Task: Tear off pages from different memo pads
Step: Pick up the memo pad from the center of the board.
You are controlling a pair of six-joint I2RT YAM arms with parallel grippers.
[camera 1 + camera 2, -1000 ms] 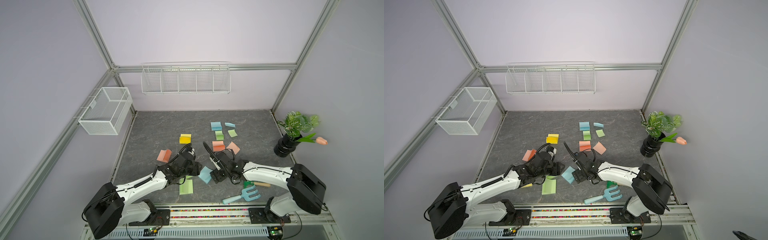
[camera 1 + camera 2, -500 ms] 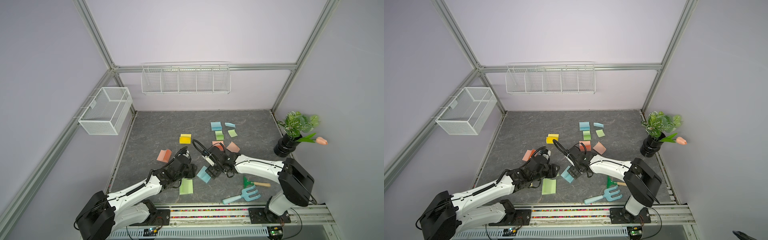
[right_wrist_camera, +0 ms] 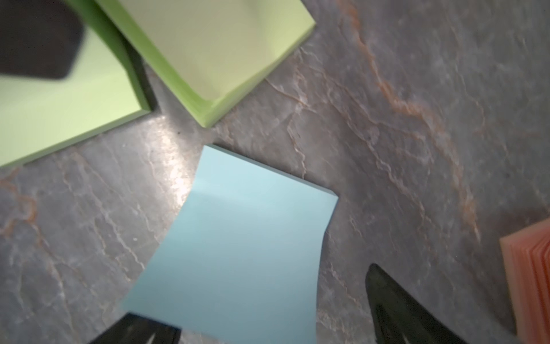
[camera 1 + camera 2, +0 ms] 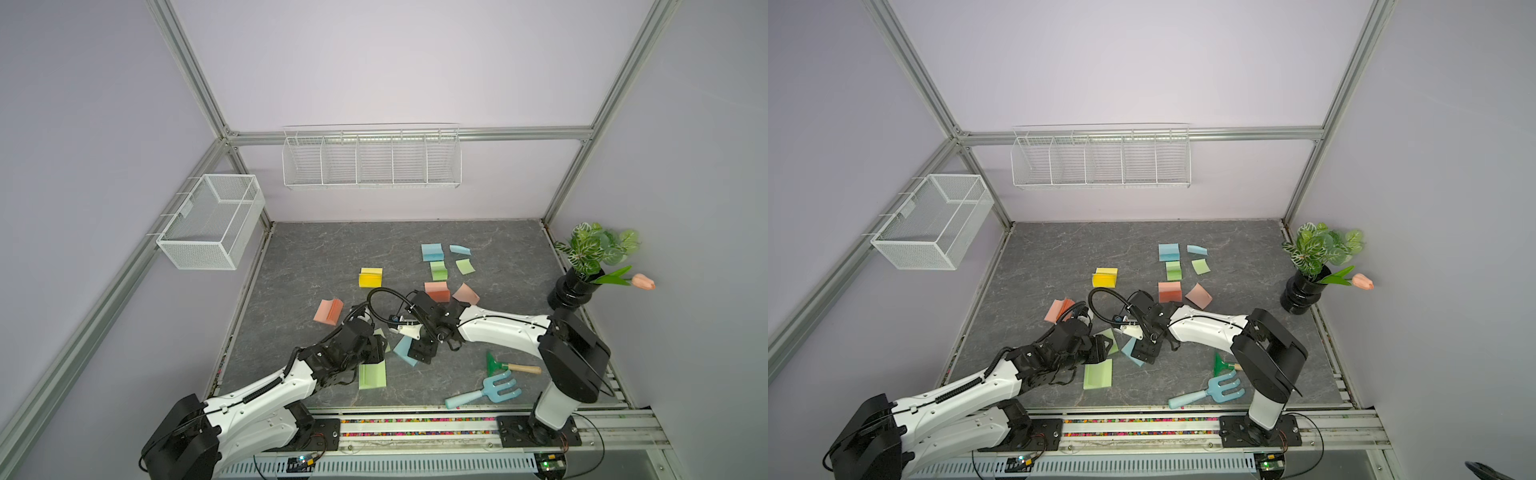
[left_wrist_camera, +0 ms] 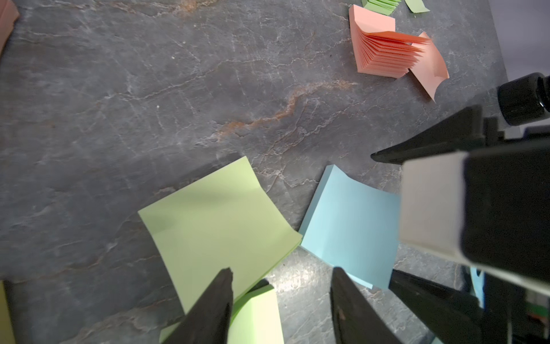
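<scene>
A light blue memo pad (image 4: 404, 350) lies near the table's front, its top page curled. My right gripper (image 3: 251, 290) hangs open right above it, one finger on each side, touching nothing. My left gripper (image 5: 282, 269) is open too, over the bare gap between this blue memo pad (image 5: 351, 223) and a light green memo pad (image 5: 220, 220). A second green pad (image 4: 372, 374) lies nearer the front edge. Farther back lie yellow (image 4: 370, 277), salmon (image 4: 328, 311), (image 4: 437, 291), green (image 4: 438, 271) and blue (image 4: 432, 252) pads. Loose pages lie beside them: salmon (image 4: 465, 294), green (image 4: 464, 266), blue (image 4: 459, 249).
A light blue toy garden fork (image 4: 484, 390) and a green trowel (image 4: 503, 365) lie at the front right. A black vase with a plant (image 4: 575, 286) stands at the right edge. Two wire baskets (image 4: 210, 226), (image 4: 372, 160) hang on the walls.
My right gripper has swung left, from beside the blue pad to directly over it. My left gripper has drawn slightly toward the front. Its jaws have narrowed a little, while the right ones have widened slightly.
</scene>
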